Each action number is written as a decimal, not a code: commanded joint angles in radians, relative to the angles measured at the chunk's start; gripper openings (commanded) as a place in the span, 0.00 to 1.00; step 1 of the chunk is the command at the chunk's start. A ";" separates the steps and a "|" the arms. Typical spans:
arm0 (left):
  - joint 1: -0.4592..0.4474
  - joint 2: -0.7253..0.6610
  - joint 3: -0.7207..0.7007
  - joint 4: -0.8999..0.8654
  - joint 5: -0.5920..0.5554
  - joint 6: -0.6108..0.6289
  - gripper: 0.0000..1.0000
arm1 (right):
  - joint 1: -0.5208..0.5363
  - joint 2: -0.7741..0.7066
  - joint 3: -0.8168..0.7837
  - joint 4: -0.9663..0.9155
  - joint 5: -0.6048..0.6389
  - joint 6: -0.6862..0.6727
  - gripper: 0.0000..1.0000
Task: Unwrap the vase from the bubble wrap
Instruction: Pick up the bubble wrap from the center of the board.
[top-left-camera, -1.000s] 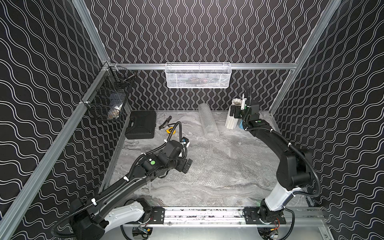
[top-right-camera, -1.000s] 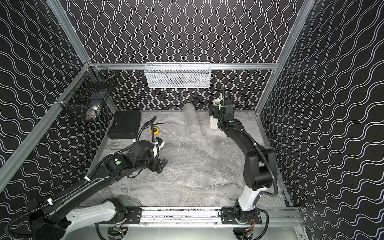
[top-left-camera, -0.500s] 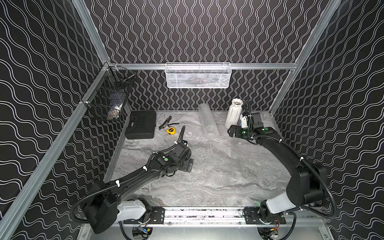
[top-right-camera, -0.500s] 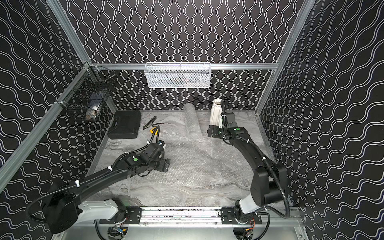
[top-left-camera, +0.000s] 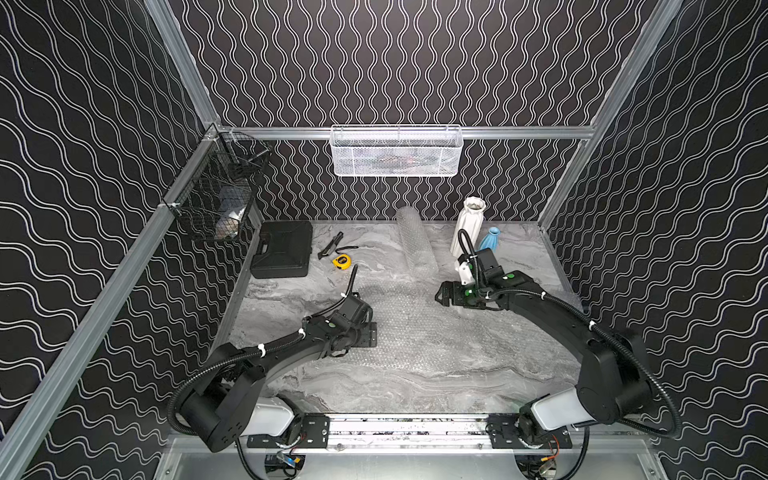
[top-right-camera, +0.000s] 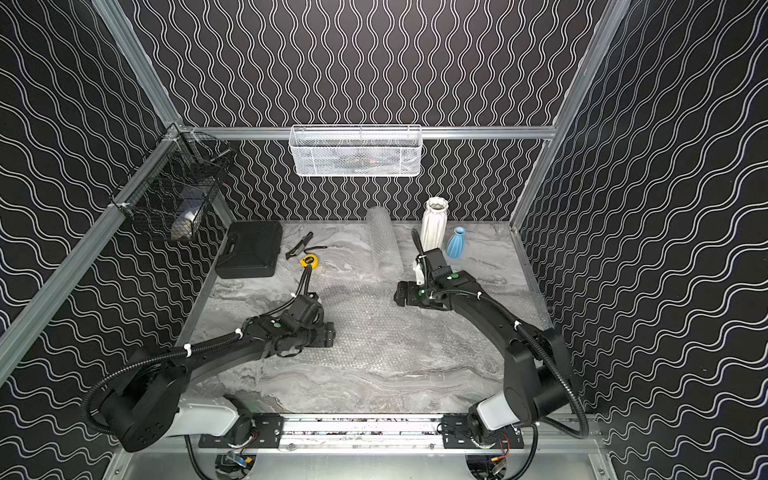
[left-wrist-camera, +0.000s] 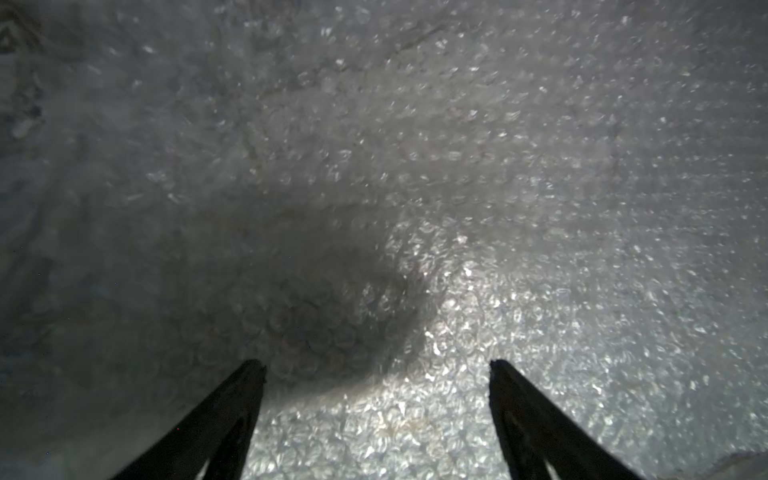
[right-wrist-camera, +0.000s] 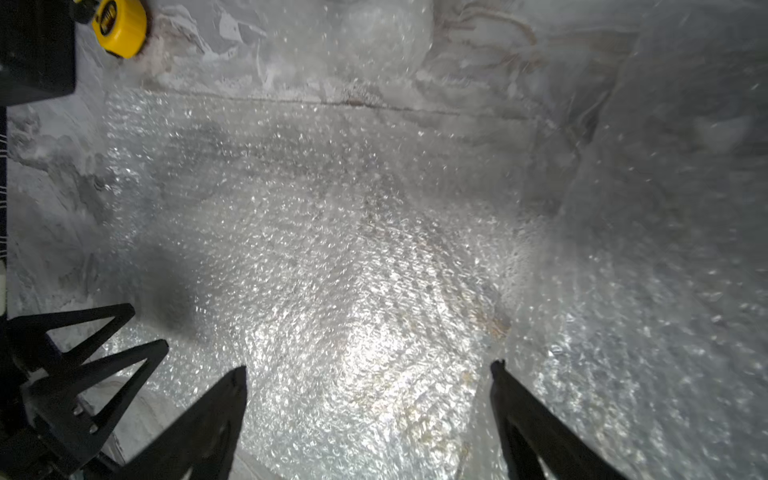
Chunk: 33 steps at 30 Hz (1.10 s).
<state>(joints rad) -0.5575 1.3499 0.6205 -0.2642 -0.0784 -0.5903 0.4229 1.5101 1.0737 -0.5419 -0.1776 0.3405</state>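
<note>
My left hand (left-wrist-camera: 375, 365) hangs open and empty, low over the nine o'clock edge of the bubble wrap (top-left-camera: 419, 328), which lies flat in the middle of the desk (top-left-camera: 291, 299). My right hand (right-wrist-camera: 369, 365), open and empty too, hangs over the wrap's twelve o'clock edge. The white vase (top-left-camera: 468, 226) stands upright and bare at the desk's one o'clock, clear of the sheet, so I judge the unwrapping done; next I lower both hands and close them on the wrap.
</note>
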 joint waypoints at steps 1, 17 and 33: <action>0.005 -0.024 -0.038 0.023 -0.051 -0.077 0.87 | 0.014 0.023 -0.006 -0.020 0.023 0.040 0.87; 0.004 -0.166 -0.172 0.014 -0.078 -0.203 0.83 | 0.069 0.173 0.028 -0.059 0.064 0.071 0.67; 0.003 -0.177 -0.185 0.023 -0.054 -0.199 0.83 | 0.081 0.254 0.007 -0.046 0.156 0.143 0.59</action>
<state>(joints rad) -0.5552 1.1805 0.4400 -0.2199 -0.1452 -0.7643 0.5030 1.7546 1.0828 -0.5873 -0.0387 0.4583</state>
